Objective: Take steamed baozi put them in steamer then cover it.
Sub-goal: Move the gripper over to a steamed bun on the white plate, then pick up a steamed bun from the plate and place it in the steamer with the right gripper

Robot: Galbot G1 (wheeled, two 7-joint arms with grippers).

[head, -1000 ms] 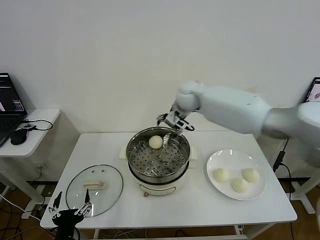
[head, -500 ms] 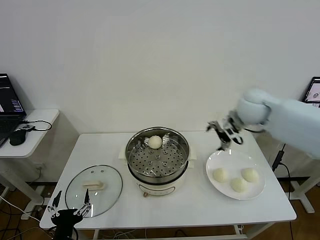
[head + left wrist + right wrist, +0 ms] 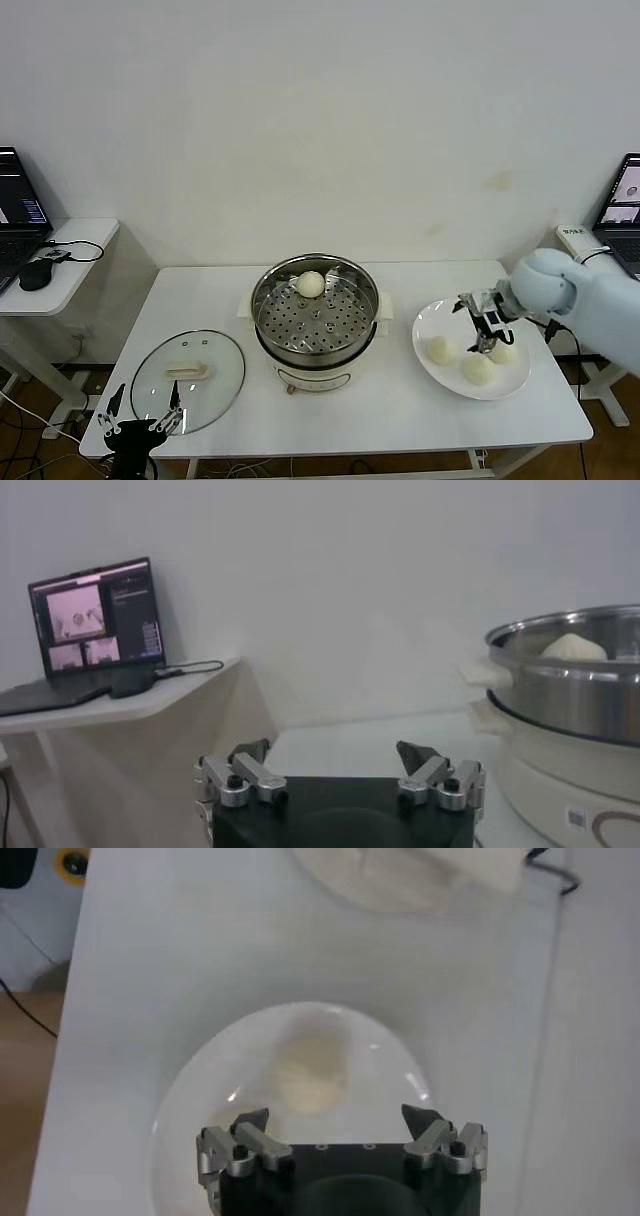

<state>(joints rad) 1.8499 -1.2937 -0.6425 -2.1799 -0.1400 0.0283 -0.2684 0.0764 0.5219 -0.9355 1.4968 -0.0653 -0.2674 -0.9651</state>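
- Baozi are sitting in two places: one baozi (image 3: 311, 284) is lying on the perforated tray at the far side of the steamer (image 3: 317, 318), well to the left of the right gripper (image 3: 484, 322), and three more are resting on the white plate (image 3: 437, 322) directly under that gripper
- Left gripper (image 3: 142, 420) is hanging low at the near left corner of the white table (image 3: 400, 415), its fingers spread wide and gripping nothing, as the left wrist view (image 3: 338, 768) is showing
- Glass cover (image 3: 188, 379) is lying flat on the table just beyond the left gripper, its cream handle (image 3: 188, 371) facing up, and it is not on the steamer
- Steamer is standing uncovered at the table's middle, between the two grippers
- Right gripper is hovering over the plate with its fingers parted and nothing between them; in the right wrist view (image 3: 341, 1130) one bun (image 3: 312, 1073) is lying just ahead of the fingertips, untouched
- Of the plate's buns, the left one (image 3: 441, 349) is sitting beside the right gripper, the near one (image 3: 478, 369) just below it, and the right one (image 3: 503, 350) close by its tips
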